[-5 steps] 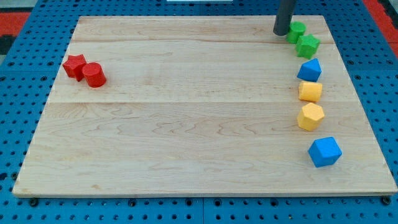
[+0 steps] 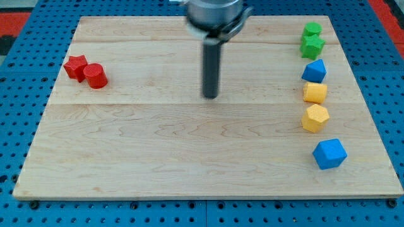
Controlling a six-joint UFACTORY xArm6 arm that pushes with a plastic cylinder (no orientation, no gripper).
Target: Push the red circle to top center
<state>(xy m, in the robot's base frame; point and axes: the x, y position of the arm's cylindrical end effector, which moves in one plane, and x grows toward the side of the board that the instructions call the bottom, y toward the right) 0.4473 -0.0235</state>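
Observation:
The red circle [image 2: 96, 76] lies near the board's left edge, touching a red star [image 2: 76, 66] on its upper left. My tip [image 2: 210, 96] stands near the middle of the wooden board [image 2: 189, 164], far to the right of the red circle and touching no block. The rod rises from it to the view's top.
Down the right side run a green circle [image 2: 311, 29], a green star [image 2: 312, 46], a blue block [image 2: 314, 70], a yellow block [image 2: 314, 93], a yellow hexagon [image 2: 314, 118] and a blue block [image 2: 329, 153]. A blue pegboard surrounds the board.
My tip has moved from the top right, beside the green blocks, left and down to the board's middle. The green circle has moved slightly right; no other block has moved.

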